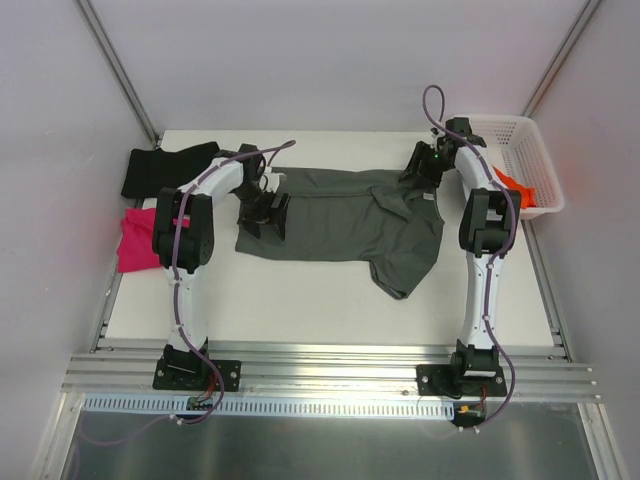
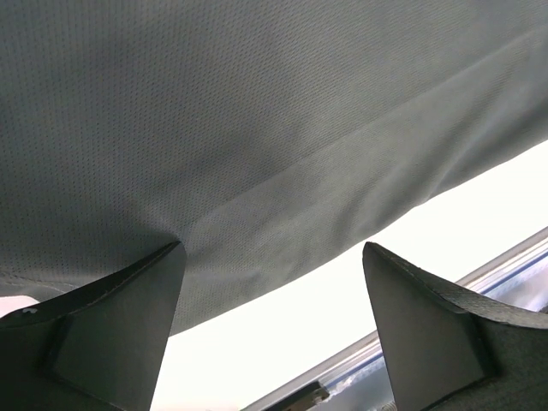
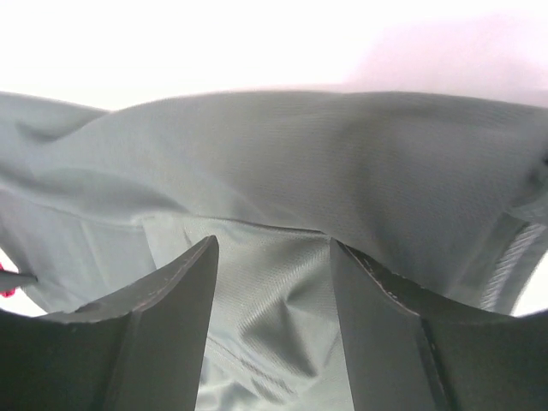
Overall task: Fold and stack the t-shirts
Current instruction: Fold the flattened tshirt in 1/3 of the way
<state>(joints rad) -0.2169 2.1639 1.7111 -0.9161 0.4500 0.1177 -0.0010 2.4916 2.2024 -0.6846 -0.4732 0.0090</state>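
The left hand (image 2: 274, 248) stands wide and empty, low at the left edge of the dark grey t-shirt (image 1: 340, 225). The right hand (image 3: 273, 244), half wide, points down at its far right corner and seems to grip nothing. The shirt lies spread on the desk (image 1: 330, 310). I judge this is the folding step; next, each hand must pinch an edge.

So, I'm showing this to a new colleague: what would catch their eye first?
The grey shirt spread mid-table, with the left arm and right arm at either end. Next, the magenta shirt at the left edge and the orange shirt in the white basket far right.
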